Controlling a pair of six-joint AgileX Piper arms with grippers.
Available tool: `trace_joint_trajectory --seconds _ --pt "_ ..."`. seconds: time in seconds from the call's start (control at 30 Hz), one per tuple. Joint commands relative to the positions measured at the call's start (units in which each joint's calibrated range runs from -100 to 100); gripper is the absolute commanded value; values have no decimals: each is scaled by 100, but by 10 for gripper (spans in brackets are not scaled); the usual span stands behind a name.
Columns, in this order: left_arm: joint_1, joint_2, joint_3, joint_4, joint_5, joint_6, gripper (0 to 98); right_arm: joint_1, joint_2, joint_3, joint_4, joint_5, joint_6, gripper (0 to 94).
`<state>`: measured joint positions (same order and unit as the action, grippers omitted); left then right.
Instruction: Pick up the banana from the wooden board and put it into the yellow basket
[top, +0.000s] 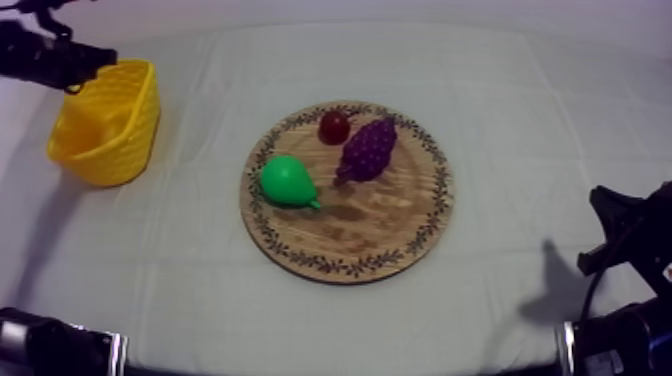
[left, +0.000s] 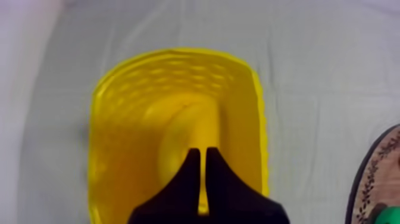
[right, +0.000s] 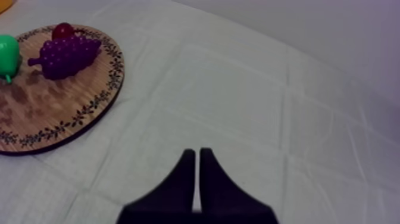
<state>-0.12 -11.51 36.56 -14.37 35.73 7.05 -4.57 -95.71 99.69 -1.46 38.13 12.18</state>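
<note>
The yellow basket (top: 105, 125) stands at the table's left. In the left wrist view a pale yellow banana (left: 189, 128) lies curved on the floor of the basket (left: 119, 119). My left gripper (left: 203, 156) hangs just above it, fingers together in a narrow wedge with nothing held. From above, the left gripper (top: 100, 58) sits over the basket's far rim. The round wooden board (top: 380, 240) lies mid-table and carries a green pear (top: 288, 182), purple grapes (top: 368, 150) and a small red fruit (top: 334, 127). My right gripper (right: 197, 156) is shut over bare cloth, right of the board (right: 53, 113).
The right arm (top: 625, 235) rests low at the table's right edge. Bare cloth lies between basket and board and all around the board's right side. The board's rim (left: 372, 173) shows beside the basket in the left wrist view.
</note>
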Motion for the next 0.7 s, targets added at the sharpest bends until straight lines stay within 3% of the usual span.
trace_joint_trajectory --seconds 0.0,0.3,0.53,0.6,0.67 --pt "-74 -1810 1451 7 -1360 43 2 -3 -4 -3 -3 2 -9 5" --pt "-488 -4824 4042 -24 -1888 169 1 -3 -4 -3 -3 2 -9 5" --pt "-516 -7037 5401 -9 -1283 247 1 -3 -4 -3 -3 2 -9 5" --pt "-493 -7623 5764 84 -1101 240 1 -3 -4 -3 -3 2 -9 5" --pt "-454 -8047 6009 349 -934 -29 1 -3 -4 -3 -3 2 -7 5"
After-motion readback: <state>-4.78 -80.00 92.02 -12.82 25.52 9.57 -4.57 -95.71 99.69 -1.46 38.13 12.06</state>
